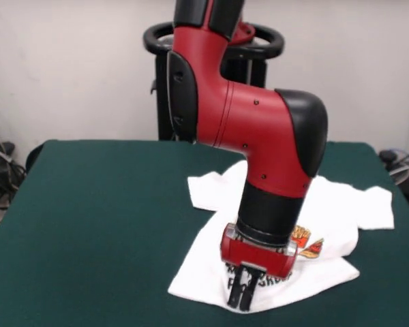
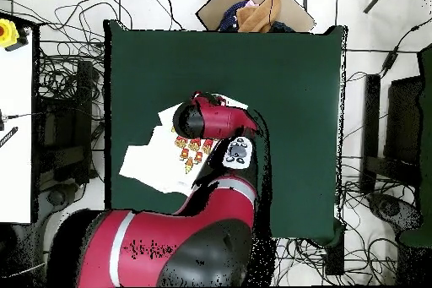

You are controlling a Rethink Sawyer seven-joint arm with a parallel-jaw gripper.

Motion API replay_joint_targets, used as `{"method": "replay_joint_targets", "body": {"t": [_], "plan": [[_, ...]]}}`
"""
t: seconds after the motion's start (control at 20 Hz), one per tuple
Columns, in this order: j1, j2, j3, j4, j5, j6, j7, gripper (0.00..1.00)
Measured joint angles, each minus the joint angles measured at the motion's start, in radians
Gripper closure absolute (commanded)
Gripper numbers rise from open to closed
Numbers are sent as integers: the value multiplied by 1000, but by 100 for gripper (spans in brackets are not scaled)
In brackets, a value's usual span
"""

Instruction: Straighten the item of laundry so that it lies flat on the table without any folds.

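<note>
The white T-shirt (image 1: 341, 204) lies on the right half of the dark green table (image 1: 102, 218), sleeves spread towards the far side, with a fold along its right front. Its red-orange fries print (image 1: 307, 242) shows beside the arm; the black text is mostly hidden by the wrist. My gripper (image 1: 241, 294) points down at a slant at the shirt's near hem, its black fingers together on the cloth. In the overhead view the arm covers most of the shirt (image 2: 148, 162), and the gripper itself is hidden under the wrist.
The robot's pedestal (image 1: 211, 41) stands behind the table's far edge. In the overhead view an open cardboard box with cloth (image 2: 253, 10) sits beyond the table's top edge, a white bench (image 2: 17, 116) stands at the left, and cables lie on the floor around.
</note>
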Motion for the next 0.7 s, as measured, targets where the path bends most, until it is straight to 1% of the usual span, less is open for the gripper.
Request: {"method": "replay_joint_targets", "body": {"t": [0.15,0.3,0.45,0.5,0.6,0.65,0.7], "plan": [[-1,12,-2,-1,0,-83,0,100],[-2,12,-2,-1,2,-75,0,100],[-4,-2,-2,-4,12,16,0,100],[-9,-20,-1,0,13,126,0,100],[-14,-34,-1,4,12,203,0,100],[-19,-48,0,8,12,283,0,100],[-28,-70,0,11,11,401,0,100]]}}
